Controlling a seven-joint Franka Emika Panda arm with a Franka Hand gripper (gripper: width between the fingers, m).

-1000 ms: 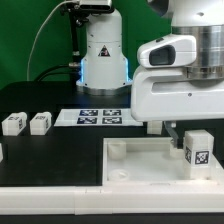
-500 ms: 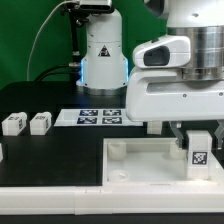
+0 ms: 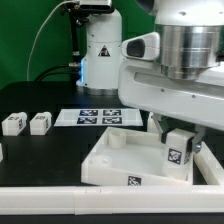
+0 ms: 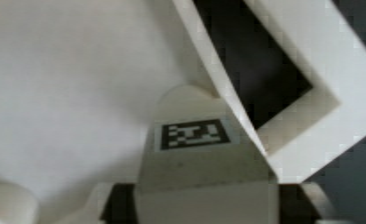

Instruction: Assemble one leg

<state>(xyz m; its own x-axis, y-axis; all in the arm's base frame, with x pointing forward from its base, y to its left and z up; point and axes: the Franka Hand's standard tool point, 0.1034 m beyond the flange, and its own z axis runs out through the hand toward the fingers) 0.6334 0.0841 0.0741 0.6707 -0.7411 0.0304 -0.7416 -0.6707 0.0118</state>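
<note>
Resting on the black table (image 3: 40, 160) at the exterior view's left, two small white plastic blocks (image 3: 13, 124) (image 3: 40, 122) sit side by side, well apart from the action. Farther back, near the centre, the thin flat white marker board (image 3: 98, 117) lies in front of the robot's white base (image 3: 100, 55). At the near right sits the large white square tray-like part (image 3: 110, 162), turned at an angle, with a black-and-white tag on its near wall. Over its right side the white Franka arm's two-finger gripper (image 3: 180, 140) is clamped on the leg (image 3: 179, 155), a small white plastic block whose black-and-white square tag faces the camera. The leg stands upright inside the tray's right portion, close to the right-hand wall; whether it touches the floor cannot be told. The wrist view shows the same tagged leg (image 4: 198, 150) between dark fingers (image 4: 112, 198), beside the tray's raised rim (image 4: 224, 70)
</note>
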